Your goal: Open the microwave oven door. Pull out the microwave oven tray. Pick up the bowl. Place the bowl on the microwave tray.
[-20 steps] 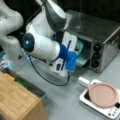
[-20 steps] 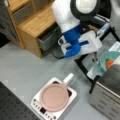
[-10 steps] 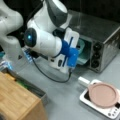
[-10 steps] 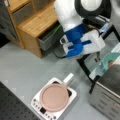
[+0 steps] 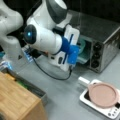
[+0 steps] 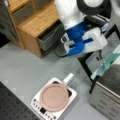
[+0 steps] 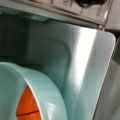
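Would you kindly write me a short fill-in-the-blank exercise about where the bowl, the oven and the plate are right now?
1. The wrist view shows the teal bowl holding ____ food.
2. Under the bowl lies the oven's metal ____.
3. The silver oven has three black ____ on its front.
4. The pink plate rests on a small ____ appliance.

Missing words: orange; tray; knobs; white

The arm (image 5: 43,37) is all glossy white shell, fat rounded segments, with a dark round cap (image 5: 30,34) on one joint and a small blue light glowing at its centre. Beside that cap, a bright blue collar (image 5: 71,51) wraps the wrist, against a white boxy housing (image 6: 87,42). A thin black cable (image 5: 48,72) loops below the cap. Higher up, a dark grey band (image 5: 56,7) rings the shell.
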